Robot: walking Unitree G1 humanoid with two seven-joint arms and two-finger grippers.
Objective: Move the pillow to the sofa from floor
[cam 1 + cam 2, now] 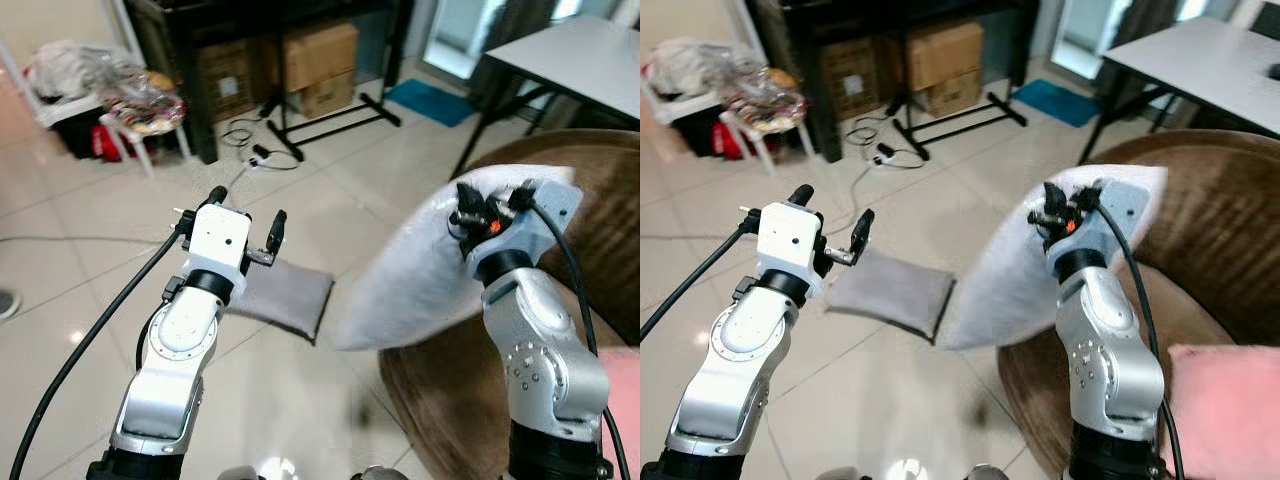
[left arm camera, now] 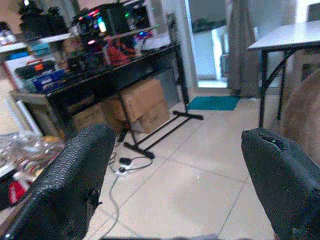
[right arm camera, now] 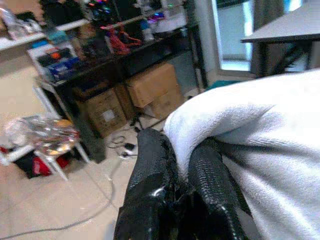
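Observation:
My right gripper [image 1: 478, 212] is shut on the edge of a white fluffy pillow [image 1: 420, 270], held up in the air partly over the brown sofa [image 1: 600, 230]. In the right wrist view the two black fingers [image 3: 150, 185] pinch the white pillow [image 3: 260, 150]. My left gripper [image 1: 245, 215] is raised and open with nothing between its fingers [image 2: 75, 180]. A grey pillow [image 1: 285, 290] lies flat on the tiled floor just beyond the left gripper.
A pink cushion [image 1: 1225, 405] lies on the sofa seat. A black desk [image 1: 250, 40] with cardboard boxes [image 1: 320, 55] stands ahead, with cables [image 1: 255, 150] on the floor. A white table [image 1: 570, 55] is at the back right, and a cluttered white stool [image 1: 140, 110] at the back left.

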